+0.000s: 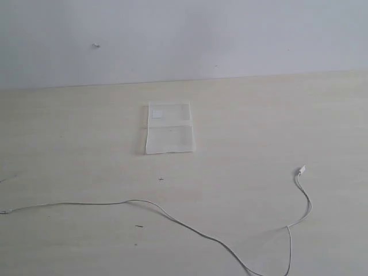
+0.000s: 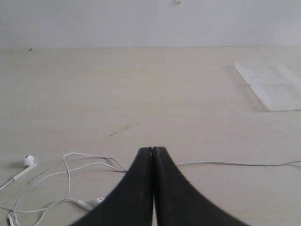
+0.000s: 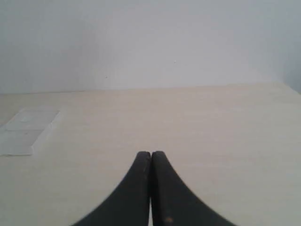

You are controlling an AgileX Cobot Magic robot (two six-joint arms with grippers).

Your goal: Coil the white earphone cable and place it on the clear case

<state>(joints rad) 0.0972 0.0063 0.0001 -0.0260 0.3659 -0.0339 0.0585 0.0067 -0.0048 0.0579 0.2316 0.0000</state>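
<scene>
White earphone cable [image 1: 126, 201] lies uncoiled on the surface [image 1: 259, 115]. Its long axis runs side to side across the exterior view, well apart from the clear case [image 1: 168, 141] and nearer the camera than it. Left claw [image 2: 153, 151]: fingers pressed together, holding nothing. One strand of the cable passes crosswise at the tips, hidden where the claw covers it, and contact cannot be told. A loose tangle with an earbud [image 2: 28, 160] lies near. Right claw [image 3: 150, 155]: likewise together and empty, with only the case in its view and no cable. The left arm is judged the nearer. A grasp would call for the claw to part and straddle the strand.
</scene>
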